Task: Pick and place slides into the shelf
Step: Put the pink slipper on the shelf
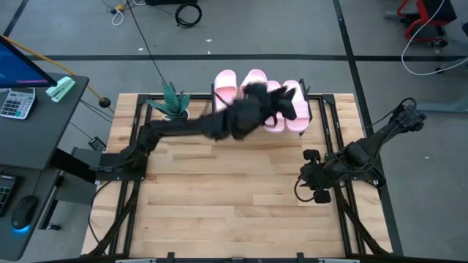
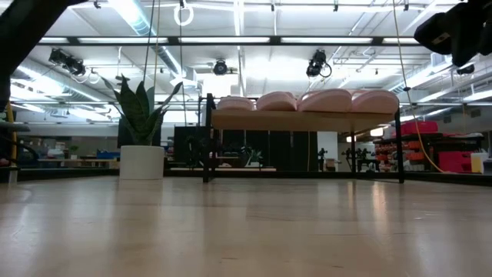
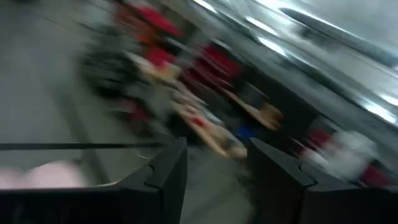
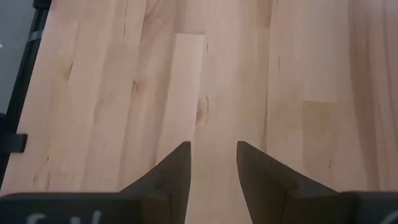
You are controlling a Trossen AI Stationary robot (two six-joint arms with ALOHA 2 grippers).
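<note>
Slides: four pale pink rubber slide sandals (image 2: 307,101) sit side by side in a row on top of the shelf, wide straps humped up, filling it from end to end.
Shelf: the small low rack with a light wood plank top and thin black metal frame (image 2: 304,121) stands at the far edge of the wooden slatted table (image 1: 219,197), just right of the middle.
Left gripper: the left gripper (image 1: 287,106) is stretched out over the sandals, above the right half of the row; its wrist view is a blur, yet the two dark fingers (image 3: 163,176) show apart with clear space between and nothing held.
Right gripper: the right gripper (image 4: 212,168) hangs near the table's right edge, pointing down at bare planks, fingers parted a little, gripping nothing.
Plant: a spiky green plant in a white pot (image 2: 141,131) stands at the far edge, just left of the shelf and apart from it.
</note>
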